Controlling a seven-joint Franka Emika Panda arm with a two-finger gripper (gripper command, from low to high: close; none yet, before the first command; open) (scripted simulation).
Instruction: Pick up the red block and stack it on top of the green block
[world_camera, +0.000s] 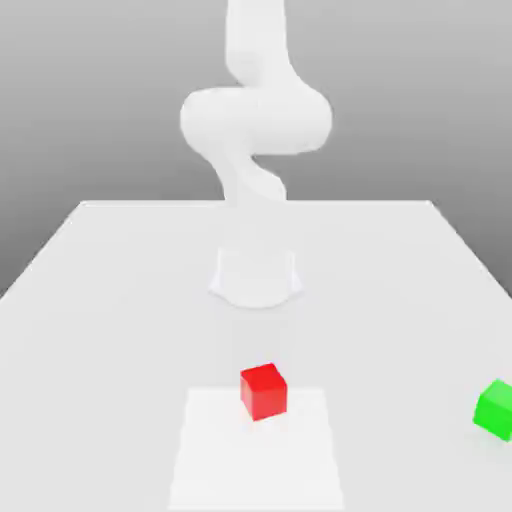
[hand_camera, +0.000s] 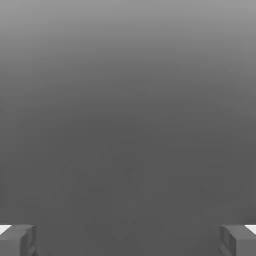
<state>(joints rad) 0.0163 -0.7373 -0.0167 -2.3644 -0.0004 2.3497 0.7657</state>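
While fingers (hand_camera: 20, 240) gape wide, holding nothing, I'd pinch the small matte red cube (world_camera: 264, 390) across flat opposite sides; prob. light, rigid.

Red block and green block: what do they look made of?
The red block looks like solid matte plastic or painted wood: flat even colour, no gloss, grain or markings. The green block shows the same plain matte faces. Being simulator renders, the true material stays open.

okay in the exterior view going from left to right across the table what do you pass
Red block → green block, at the exterior view's right edge. The arm's base stands farther back, roughly in line with the red block, so it has no clear place.
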